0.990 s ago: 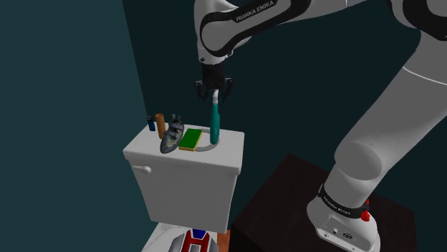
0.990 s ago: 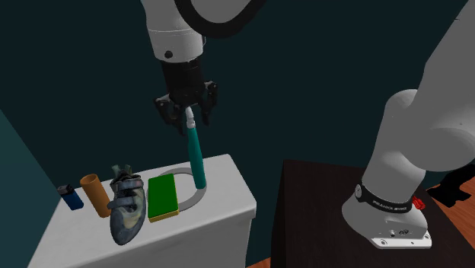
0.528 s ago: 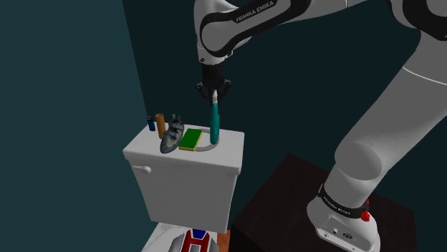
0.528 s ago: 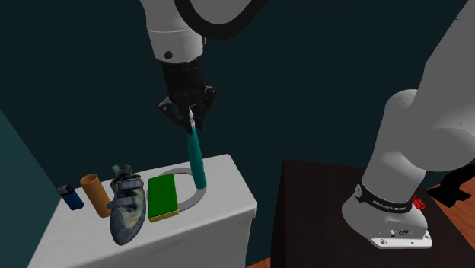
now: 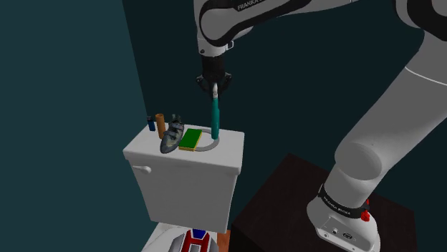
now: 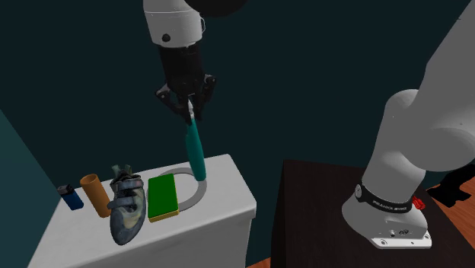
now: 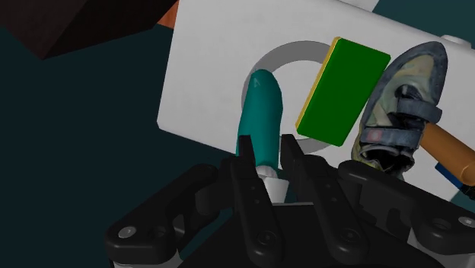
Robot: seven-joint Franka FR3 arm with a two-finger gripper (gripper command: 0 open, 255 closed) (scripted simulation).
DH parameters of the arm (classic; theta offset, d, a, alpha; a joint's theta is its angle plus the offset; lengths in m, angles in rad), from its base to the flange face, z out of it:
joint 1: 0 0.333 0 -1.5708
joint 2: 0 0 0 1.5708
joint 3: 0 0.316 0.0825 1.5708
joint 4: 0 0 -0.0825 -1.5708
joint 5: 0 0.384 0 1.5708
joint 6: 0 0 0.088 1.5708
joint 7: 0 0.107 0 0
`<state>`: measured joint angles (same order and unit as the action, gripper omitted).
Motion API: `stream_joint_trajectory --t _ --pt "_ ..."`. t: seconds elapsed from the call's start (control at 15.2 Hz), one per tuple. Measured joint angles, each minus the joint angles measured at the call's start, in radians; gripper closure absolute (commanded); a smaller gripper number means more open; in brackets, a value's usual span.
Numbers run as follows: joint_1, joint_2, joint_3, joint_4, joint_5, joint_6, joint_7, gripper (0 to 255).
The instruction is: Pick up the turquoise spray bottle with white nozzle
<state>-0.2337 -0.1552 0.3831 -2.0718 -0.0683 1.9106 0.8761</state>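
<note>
Gripper (image 6: 189,106) points down over the white toilet tank lid (image 6: 221,205). Both black fingers (image 7: 245,148) are pinched on the neck of the turquoise spray bottle (image 6: 195,152), just under its white nozzle (image 7: 268,177).

The bottle hangs upright from the gripper, a little tilted in the second exterior view. Its base is over the rim of a flat grey ring (image 7: 293,53) that lies on the lid. I cannot tell whether the base touches the lid or is just clear of it.

In the second exterior view, from the ring toward that view's left:
- green block (image 6: 162,198), flat, lying over the ring's edge
- grey climbing shoe (image 6: 125,209), just beside the block
- orange cylinder (image 6: 95,194), upright, next to the shoe
- small blue item (image 6: 71,198), farthest from the bottle

My dark stand (image 5: 286,193) sits beside the tank, lower than the lid. The walls behind are dark teal.
</note>
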Motion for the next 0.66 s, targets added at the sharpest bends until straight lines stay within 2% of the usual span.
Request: stream_joint_trajectory --t 0.66 --pt "-0.002 -0.013 -0.005 0.115 0.006 -0.126 -0.017 255"
